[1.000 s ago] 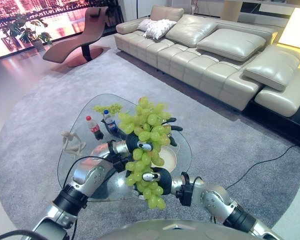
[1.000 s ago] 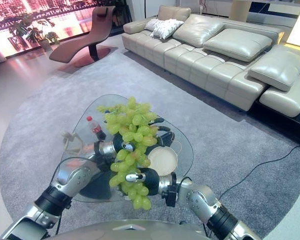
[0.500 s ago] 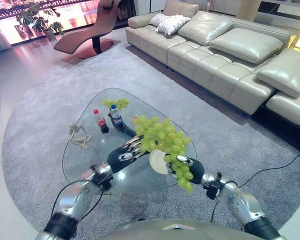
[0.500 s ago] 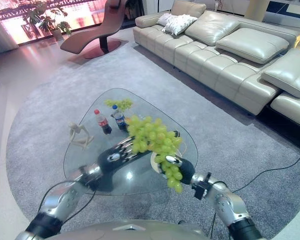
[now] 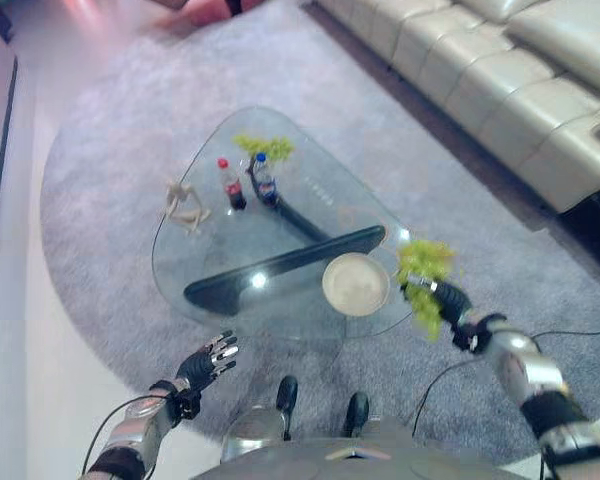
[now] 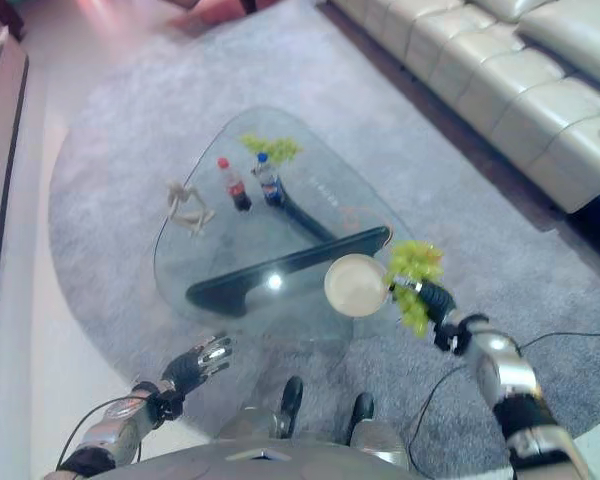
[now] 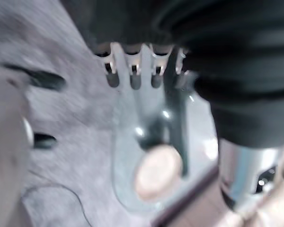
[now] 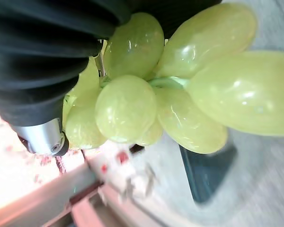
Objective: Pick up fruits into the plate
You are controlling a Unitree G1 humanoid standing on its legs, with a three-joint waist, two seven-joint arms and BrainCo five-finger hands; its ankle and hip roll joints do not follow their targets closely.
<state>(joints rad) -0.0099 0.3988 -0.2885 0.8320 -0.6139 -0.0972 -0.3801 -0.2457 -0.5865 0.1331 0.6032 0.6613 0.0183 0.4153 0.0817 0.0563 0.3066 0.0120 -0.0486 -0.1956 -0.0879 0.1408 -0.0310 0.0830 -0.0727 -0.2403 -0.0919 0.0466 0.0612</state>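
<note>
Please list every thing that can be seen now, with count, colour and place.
grape bunch: one, green, held in the right hand at the table's right edge, beside the plate.
second grape bunch: one, green, far side of the table.
plate: one, cream, near right part of the table.
bottles: two, one red-capped, one blue-capped, by the far grapes.
figurine: one, pale, left part of the table.
glass table: one, clear with dark base, on the rug.
rug: one, grey.
sofa: one, cream, upper right.
left hand: open, low left, off the table.
right hand: shut on the grapes.
</note>
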